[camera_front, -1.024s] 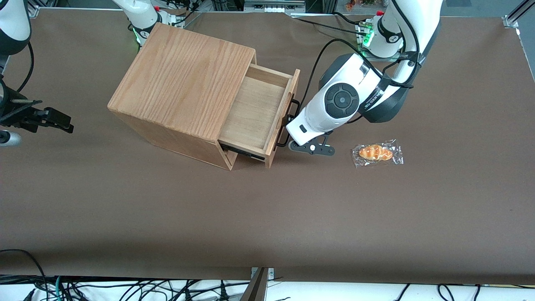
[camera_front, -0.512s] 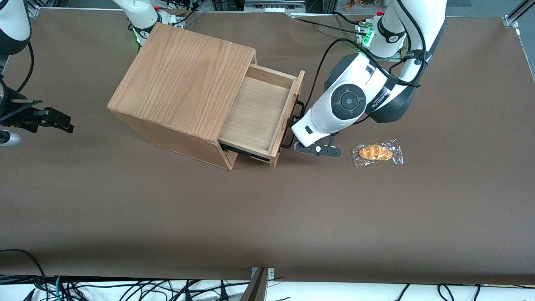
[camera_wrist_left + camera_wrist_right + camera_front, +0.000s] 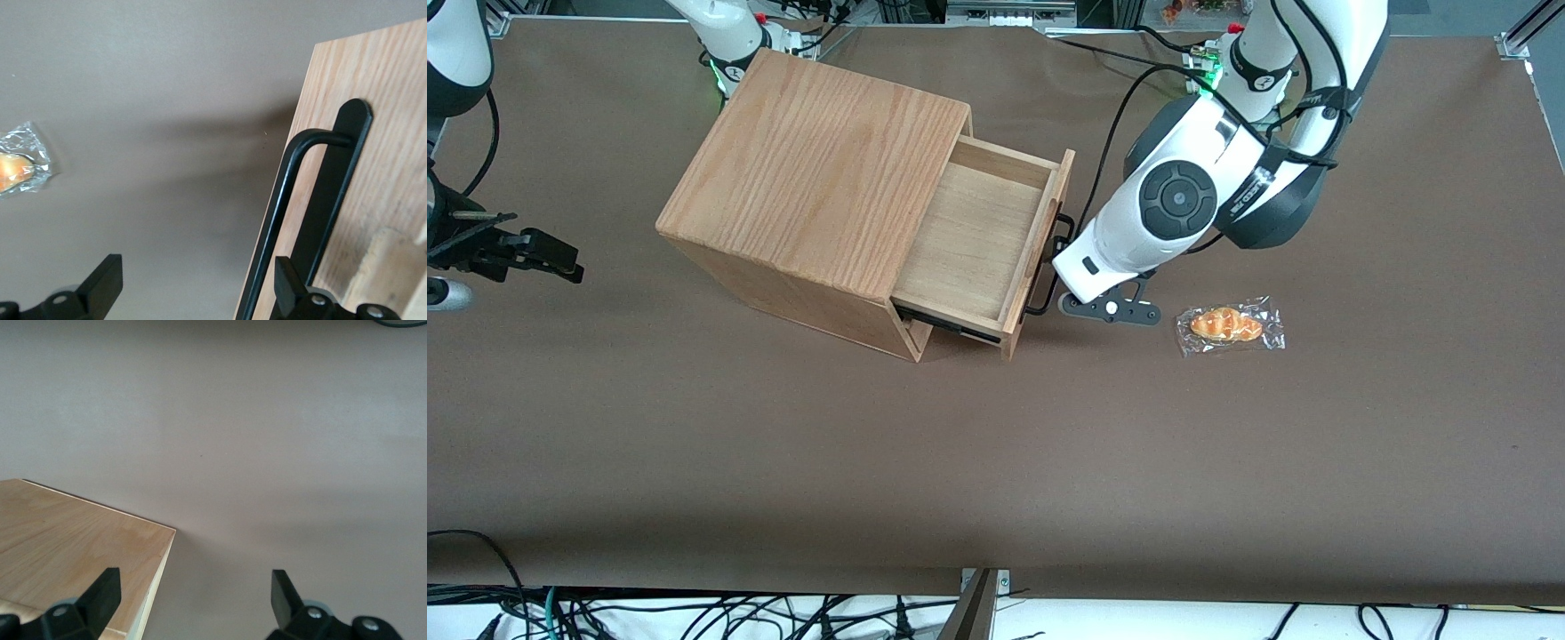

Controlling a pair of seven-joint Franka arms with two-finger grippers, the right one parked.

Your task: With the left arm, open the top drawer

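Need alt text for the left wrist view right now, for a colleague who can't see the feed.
The left arm's open hand sits in front of the top drawer, one finger by the black bar handle and the other finger over bare brown table. Nothing is gripped. A wrapped orange pastry lies on the table, apart from the drawer.

The top drawer [image 3: 983, 240] is standing pulled out of the oak cabinet [image 3: 814, 173], exposing its pale floor. The left arm [image 3: 1200, 191] is drawing its open gripper [image 3: 1107, 308] away from the black handle [image 3: 1049, 267]. A wrapped pastry [image 3: 1230, 325] is lying nearby on the brown table [image 3: 996, 462].
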